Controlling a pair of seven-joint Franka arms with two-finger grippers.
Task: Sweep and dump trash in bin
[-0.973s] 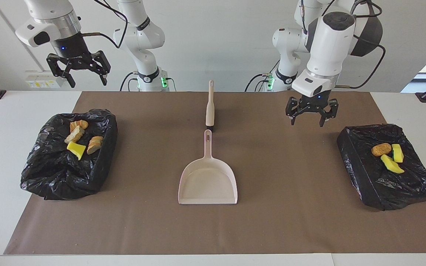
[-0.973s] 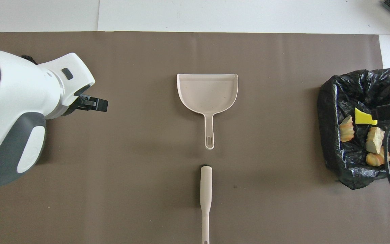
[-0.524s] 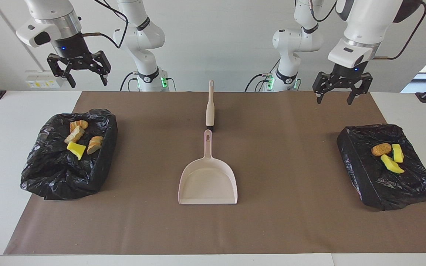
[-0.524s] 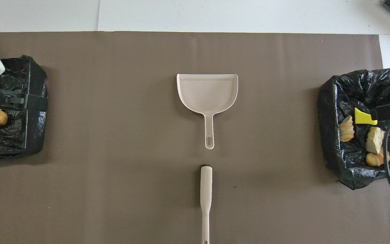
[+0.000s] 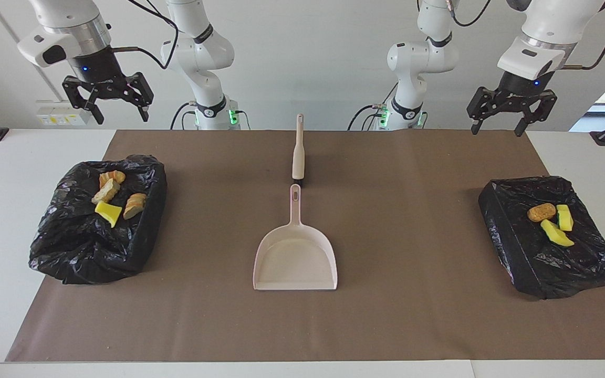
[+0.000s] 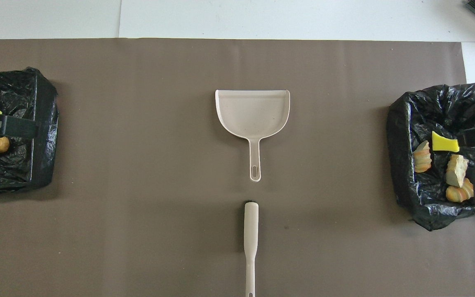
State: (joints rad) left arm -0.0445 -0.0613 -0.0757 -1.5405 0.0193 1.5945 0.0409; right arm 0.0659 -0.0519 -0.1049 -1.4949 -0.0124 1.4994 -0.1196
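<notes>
Since 1 s ago the left gripper (image 5: pixel 510 113) has risen from lower over the mat, nr the left arm's bin, to high over the mat's edge at the left arm's end; everything else same.

Nearest the robots: brush (image 5: pixel 298 152), then dustpan (image 5: pixel 294 257), laid in line mid-mat, I'd judge parked, job done. Trash (image 5: pixel 112 198) sits in the bin (image 5: pixel 92 231) at the right arm's end, more trash (image 5: pixel 550 220) in the second bin (image 5: pixel 549 247) at the left arm's end.

Right gripper (image 5: pixel 107 100) waits high, jaws apart, empty; left gripper likewise spread, empty.

Facing view gives gripper height; overhead shows only tips over the bins.
</notes>
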